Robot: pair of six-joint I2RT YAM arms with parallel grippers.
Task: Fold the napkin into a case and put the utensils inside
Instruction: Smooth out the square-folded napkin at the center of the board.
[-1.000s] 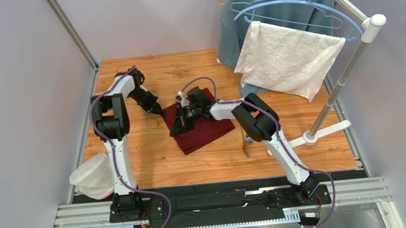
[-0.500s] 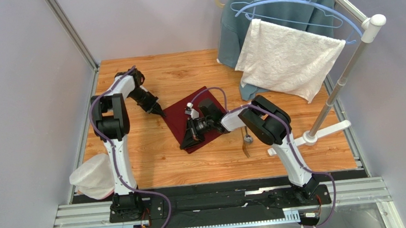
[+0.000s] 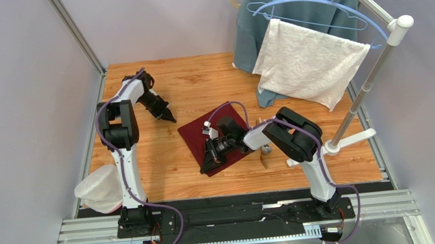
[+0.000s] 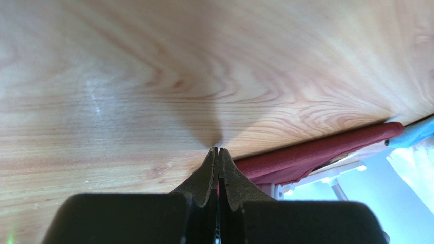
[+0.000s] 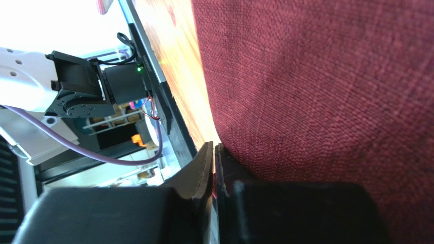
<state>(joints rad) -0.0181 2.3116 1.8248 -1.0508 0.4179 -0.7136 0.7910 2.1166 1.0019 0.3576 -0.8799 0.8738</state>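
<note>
The maroon napkin (image 3: 194, 138) lies folded on the wooden table, near the centre. My right gripper (image 3: 208, 164) is shut on its near-left edge; in the right wrist view red cloth shows between the closed fingertips (image 5: 214, 148), and the napkin (image 5: 326, 86) fills the right side. My left gripper (image 3: 168, 117) is shut and empty, low over bare wood, just beyond the napkin's far-left corner. In the left wrist view the tips (image 4: 218, 151) meet, with the napkin's edge (image 4: 326, 150) to the right. The silver spoon (image 3: 265, 149) and the golden-brown fork-like piece (image 3: 263, 164) lie right of the napkin, partly hidden by my right arm.
A clothes rack stands at the right, with its base (image 3: 349, 139) on the table. It carries a white textured towel (image 3: 311, 63) and a grey-blue sweatshirt (image 3: 250, 30). A white pouch-like object (image 3: 99, 189) sits at the near-left table edge.
My right gripper has pulled the napkin toward the near side and to the right. My left gripper has drawn back slightly to the far left.
</note>
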